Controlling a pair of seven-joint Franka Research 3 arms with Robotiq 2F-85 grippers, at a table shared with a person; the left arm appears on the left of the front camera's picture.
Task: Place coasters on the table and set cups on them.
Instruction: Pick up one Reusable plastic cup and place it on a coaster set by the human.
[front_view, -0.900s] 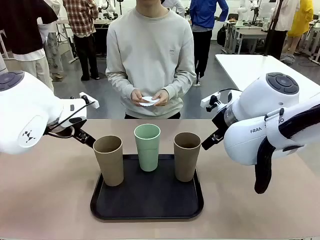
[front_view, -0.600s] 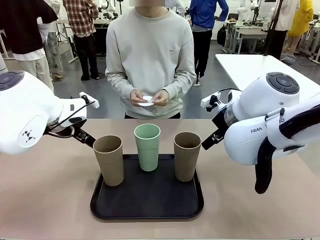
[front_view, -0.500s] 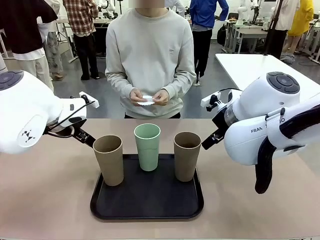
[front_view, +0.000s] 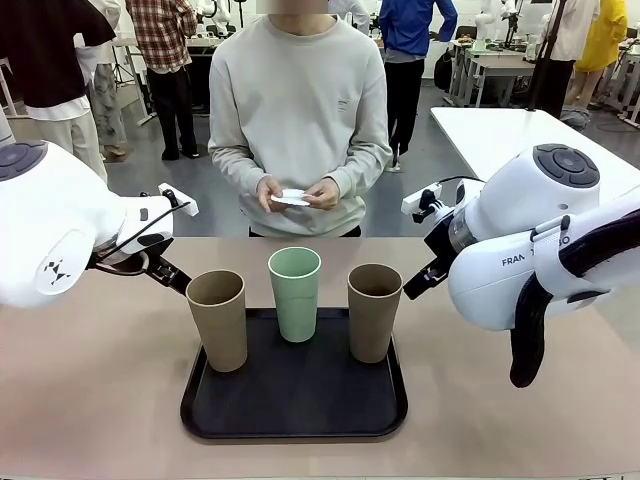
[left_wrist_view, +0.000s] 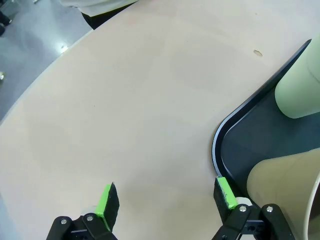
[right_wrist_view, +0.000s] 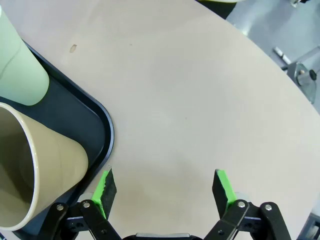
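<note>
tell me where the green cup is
Front view: the green cup stands on the black tray, far middle, between the left brown cup and the right brown cup.

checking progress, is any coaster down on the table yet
No, the white coasters are held in the person's hands, above the far edge of the table.

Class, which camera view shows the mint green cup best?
The front view: the mint green cup stands whole and upright on the black tray. The left wrist view and right wrist view each catch part of its side, cropped at the picture edge.
</note>
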